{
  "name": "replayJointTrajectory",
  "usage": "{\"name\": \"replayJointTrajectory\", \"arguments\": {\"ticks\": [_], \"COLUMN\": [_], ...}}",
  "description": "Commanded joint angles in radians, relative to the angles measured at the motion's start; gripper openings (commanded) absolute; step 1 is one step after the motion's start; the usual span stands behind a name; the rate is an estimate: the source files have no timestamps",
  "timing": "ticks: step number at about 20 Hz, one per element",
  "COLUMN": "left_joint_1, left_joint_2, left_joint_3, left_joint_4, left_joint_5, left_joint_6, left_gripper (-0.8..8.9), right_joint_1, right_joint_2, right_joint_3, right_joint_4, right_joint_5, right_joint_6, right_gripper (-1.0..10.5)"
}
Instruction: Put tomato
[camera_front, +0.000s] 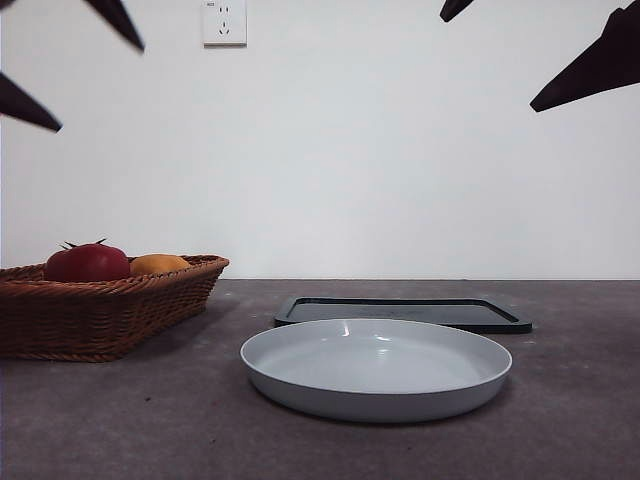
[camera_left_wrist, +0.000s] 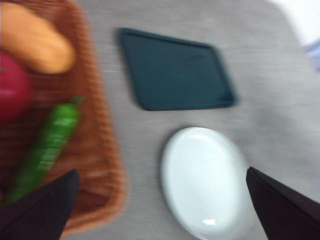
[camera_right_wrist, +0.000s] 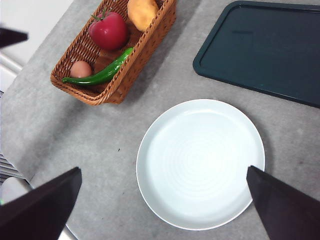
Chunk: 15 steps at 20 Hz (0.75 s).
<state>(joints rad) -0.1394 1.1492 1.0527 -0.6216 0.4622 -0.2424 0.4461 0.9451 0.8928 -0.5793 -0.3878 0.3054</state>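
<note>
The red tomato (camera_front: 88, 263) with a dark green calyx lies in a brown wicker basket (camera_front: 95, 310) at the left. It also shows in the right wrist view (camera_right_wrist: 108, 30) and, blurred, in the left wrist view (camera_left_wrist: 12, 90). A white plate (camera_front: 376, 368) sits empty at the table's middle, also seen in the right wrist view (camera_right_wrist: 200, 162). My left gripper (camera_left_wrist: 162, 210) is open and empty, high above the basket's edge and the plate. My right gripper (camera_right_wrist: 162, 205) is open and empty, high above the plate. Both show only as black tips at the front view's top corners.
The basket also holds an orange-yellow fruit (camera_right_wrist: 142, 12), a green chili pepper (camera_right_wrist: 102, 74) and a small brownish egg (camera_right_wrist: 80, 69). A dark green tray (camera_front: 402, 312) lies flat behind the plate. A white wall with a socket (camera_front: 224, 22) stands behind the table.
</note>
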Motion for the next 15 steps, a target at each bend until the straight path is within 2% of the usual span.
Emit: {"name": "replayJointTrajectory", "arguments": {"ticks": [1, 4, 7, 12, 15], "left_joint_1": [0.002, 0.005, 0.020, 0.043, 0.044], "left_joint_2": [0.107, 0.247, 0.389, 0.590, 0.692], "left_joint_3": [0.105, 0.224, 0.327, 0.454, 0.509], "left_joint_4": [-0.062, -0.129, -0.149, -0.147, -0.141], "left_joint_5": [-0.149, -0.278, -0.364, -0.365, -0.365], "left_joint_6": [0.119, 0.187, 0.212, 0.222, 0.259], "left_gripper": [5.76, 5.76, 5.76, 5.76, 5.76], "right_joint_1": [0.008, 0.008, 0.008, 0.008, 0.008], "right_joint_2": [0.008, 0.008, 0.008, 0.008, 0.008], "right_joint_3": [0.014, 0.014, 0.014, 0.014, 0.014], "right_joint_4": [0.010, 0.010, 0.010, 0.009, 0.003], "right_joint_5": [0.003, 0.003, 0.003, 0.003, 0.001], "right_joint_6": [0.002, 0.002, 0.002, 0.010, 0.018], "right_gripper": [5.7, 5.7, 5.7, 5.7, 5.7]}}
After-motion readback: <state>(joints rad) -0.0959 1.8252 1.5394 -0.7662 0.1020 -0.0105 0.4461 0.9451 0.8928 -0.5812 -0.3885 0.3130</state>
